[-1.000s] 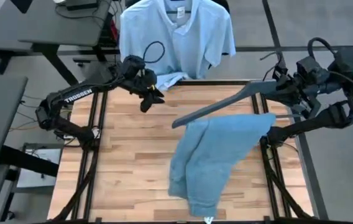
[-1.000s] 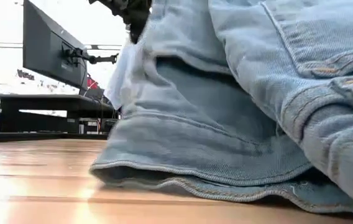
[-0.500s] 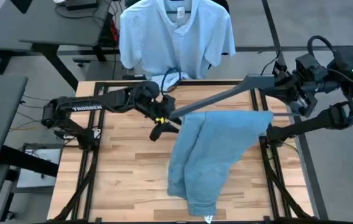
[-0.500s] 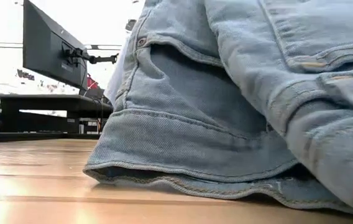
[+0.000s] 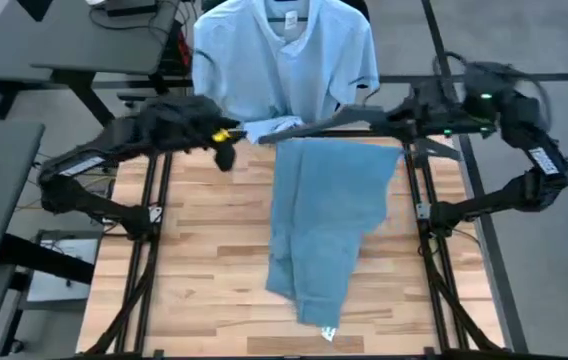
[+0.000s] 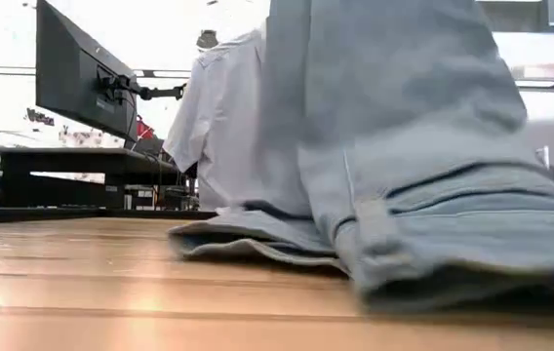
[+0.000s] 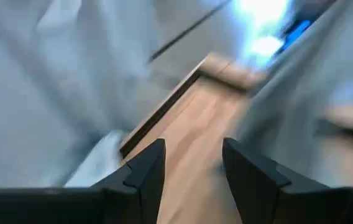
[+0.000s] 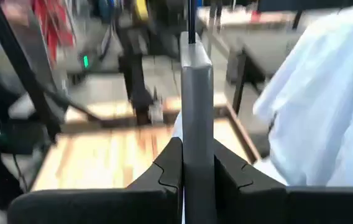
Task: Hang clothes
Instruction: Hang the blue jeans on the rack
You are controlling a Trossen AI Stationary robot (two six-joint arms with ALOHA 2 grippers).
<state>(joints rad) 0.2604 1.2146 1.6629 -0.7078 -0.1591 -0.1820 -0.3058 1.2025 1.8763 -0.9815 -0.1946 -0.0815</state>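
While the right gripper (image 8: 192,163) clamps the grey hanger (image 5: 349,118) at the table's (image 5: 204,260) twelve o'clock edge, heavy, floppy jeans (image 5: 329,215) drape from it toward six; the left gripper (image 7: 192,163) waits empty, jaws apart, at eleven.

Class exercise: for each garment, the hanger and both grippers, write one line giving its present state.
jeans: draped over the hanger, lower end on the table.
hanger: held off the table.
shirt: hanging beyond the table's far edge.
right gripper: shut on the hanger.
left gripper: open, empty, near the shirt's hem.
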